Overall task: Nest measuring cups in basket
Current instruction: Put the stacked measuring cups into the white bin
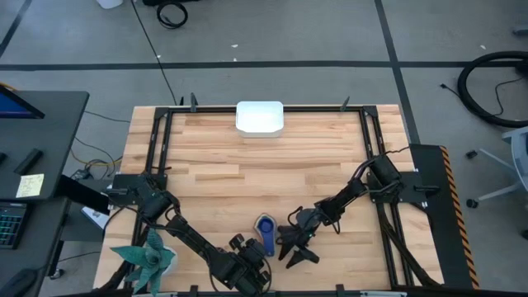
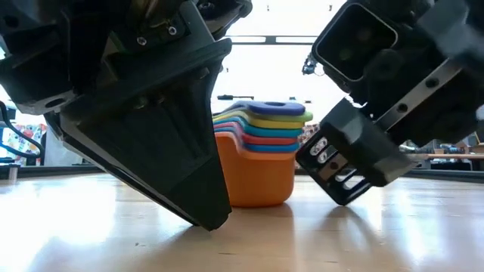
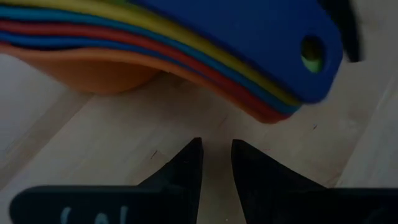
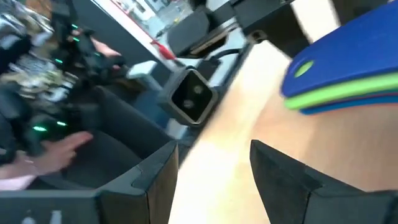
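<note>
Cups (image 1: 265,233) sit already stacked at the near edge of the table, between the two grippers, while the basket (image 1: 260,117) waits well apart at the far edge; from above the top blue cup shows, with the rims of the larger cups around its bowl. The left gripper (image 1: 247,262) is near-left of the stack, the right gripper (image 1: 294,247) just to its right. From table height the stack (image 2: 257,155) reads as an orange cup at the bottom with colored handles fanned above; it looks like light, stiff, smooth plastic, likely to slide or come apart if nudged, so I'd take it by the bunched handles or across the orange bowl. Both arms crowd this view and cut off the stack's sides. The left wrist camera shows its fingers (image 3: 186,171) narrowly parted, empty, just short of the handles (image 3: 273,74). The right wrist camera shows its fingers (image 4: 280,168) spread wide, empty, beside the blue and green handles (image 4: 348,78); the room behind is blurred.
</note>
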Controlling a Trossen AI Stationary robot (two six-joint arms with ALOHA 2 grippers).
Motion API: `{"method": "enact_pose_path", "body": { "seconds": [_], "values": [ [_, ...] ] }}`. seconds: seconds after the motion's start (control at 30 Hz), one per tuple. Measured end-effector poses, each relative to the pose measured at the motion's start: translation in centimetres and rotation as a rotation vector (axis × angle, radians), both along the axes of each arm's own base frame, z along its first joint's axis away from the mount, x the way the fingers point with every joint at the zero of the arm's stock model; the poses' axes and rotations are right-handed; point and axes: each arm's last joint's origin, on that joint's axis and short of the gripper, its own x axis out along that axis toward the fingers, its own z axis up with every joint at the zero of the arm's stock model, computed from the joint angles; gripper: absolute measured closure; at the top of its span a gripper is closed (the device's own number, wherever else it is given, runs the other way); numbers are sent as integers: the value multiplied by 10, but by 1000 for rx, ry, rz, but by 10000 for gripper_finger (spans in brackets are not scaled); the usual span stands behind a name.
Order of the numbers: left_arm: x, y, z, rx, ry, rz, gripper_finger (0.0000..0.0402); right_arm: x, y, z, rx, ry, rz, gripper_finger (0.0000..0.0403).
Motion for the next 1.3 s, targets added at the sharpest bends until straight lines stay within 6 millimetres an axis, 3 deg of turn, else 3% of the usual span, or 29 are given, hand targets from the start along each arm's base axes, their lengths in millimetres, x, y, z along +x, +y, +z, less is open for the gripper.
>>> {"method": "enact_pose_path", "body": {
  "seconds": [0.27, 0.87, 1.3],
  "values": [
    [0, 0, 0, -2, 1, -2, 308, 0, -3, -8, -187, -54, -53, 210],
    [0, -1, 0, -6, 0, -2, 308, 3, -5, -7, -140, 16, -217, 233],
    [0, -1, 0, -6, 0, -3, 308, -1, -2, -9, -201, -31, -116, 233]
  ]
}}
